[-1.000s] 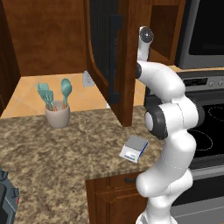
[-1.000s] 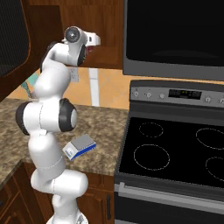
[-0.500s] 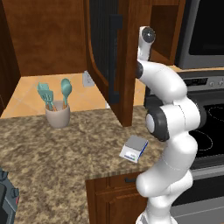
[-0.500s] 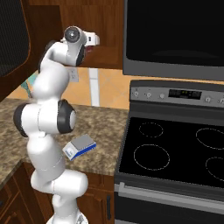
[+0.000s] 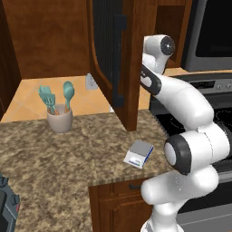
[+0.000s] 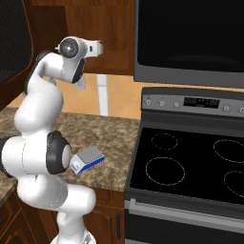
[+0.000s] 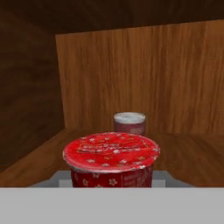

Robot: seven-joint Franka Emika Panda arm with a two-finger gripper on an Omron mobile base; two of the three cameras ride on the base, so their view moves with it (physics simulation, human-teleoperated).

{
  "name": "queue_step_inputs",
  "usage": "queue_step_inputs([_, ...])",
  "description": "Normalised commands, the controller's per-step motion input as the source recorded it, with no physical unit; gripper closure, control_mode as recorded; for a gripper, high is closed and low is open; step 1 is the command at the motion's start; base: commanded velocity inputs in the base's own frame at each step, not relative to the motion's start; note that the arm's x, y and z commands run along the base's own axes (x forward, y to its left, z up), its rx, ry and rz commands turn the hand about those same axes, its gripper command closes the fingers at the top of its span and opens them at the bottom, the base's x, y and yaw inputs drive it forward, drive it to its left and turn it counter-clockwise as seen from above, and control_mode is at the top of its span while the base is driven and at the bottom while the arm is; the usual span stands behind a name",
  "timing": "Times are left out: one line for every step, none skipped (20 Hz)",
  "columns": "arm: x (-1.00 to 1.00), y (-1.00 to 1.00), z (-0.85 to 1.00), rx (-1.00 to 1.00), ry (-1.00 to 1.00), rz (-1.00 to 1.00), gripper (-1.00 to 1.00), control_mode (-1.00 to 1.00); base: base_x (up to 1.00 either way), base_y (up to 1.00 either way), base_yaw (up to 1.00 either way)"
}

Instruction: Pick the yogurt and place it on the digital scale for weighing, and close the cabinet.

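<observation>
Hand view looks into a wooden cabinet point(image 7: 131, 74) shelf: the yogurt — a wide red cup with a star-patterned lid — sits close in front, and a smaller can stands behind it, near the back wall. Whether the hand is spread or pressed together cannot be told. Left base view shows the digital scale point(image 5: 139, 153) on the speckled counter point(image 5: 68, 154) near its front edge — below the open cabinet door point(image 5: 113, 59).

From my right base camera: my arm point(image 6: 45, 143) rises at lower left, its wrist reaching up toward the wooden cabinet point(image 6: 95, 24). The digital scale point(image 6: 87, 160) lies tilted on the granite counter point(image 6: 102, 138), near its front edge. A black stove point(image 6: 190, 167) sits to the right, beneath a dark microwave point(image 6: 190, 43).
</observation>
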Motion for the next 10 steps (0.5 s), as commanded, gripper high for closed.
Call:
queue_step_inputs([-1.0,-0.29,0.0,0.05,-0.02,0.01,1.0,-1.0,0.0,0.0,0.0])
queue_step_inputs([-1.0,-0.35,0.0,0.03,-0.01,0.04,1.0,-1.0,0.0,0.0,0.0])
queue_step_inputs([-1.0,-0.5,0.0,0.0,0.0,0.07,1.0,-1.0,0.0,0.0,0.0])
queue_step_inputs([-1.0,-0.6,0.0,0.0,0.0,0.07,1.0,-1.0,0.0,0.0,0.0])
queue_step_inputs([-1.0,-0.61,0.0,0.0,0.0,0.11,1.0,-1.0,0.0,0.0,0.0])
queue_step_inputs([-1.0,-0.7,0.0,0.0,0.0,0.13,1.0,-1.0,0.0,0.0,0.0])
queue_step_inputs([-1.0,-0.81,0.0,0.0,0.04,0.18,1.0,-1.0,0.0,0.0,0.0])
queue_step_inputs([-1.0,-0.94,-0.02,0.0,0.0,0.21,1.0,-1.0,0.0,0.0,0.0])
queue_step_inputs([-1.0,-0.96,-0.17,0.0,0.0,0.25,1.0,-1.0,0.0,0.0,0.0])
queue_step_inputs([-1.0,-0.76,-0.43,0.0,0.01,0.33,1.0,-1.0,0.0,0.0,0.0])
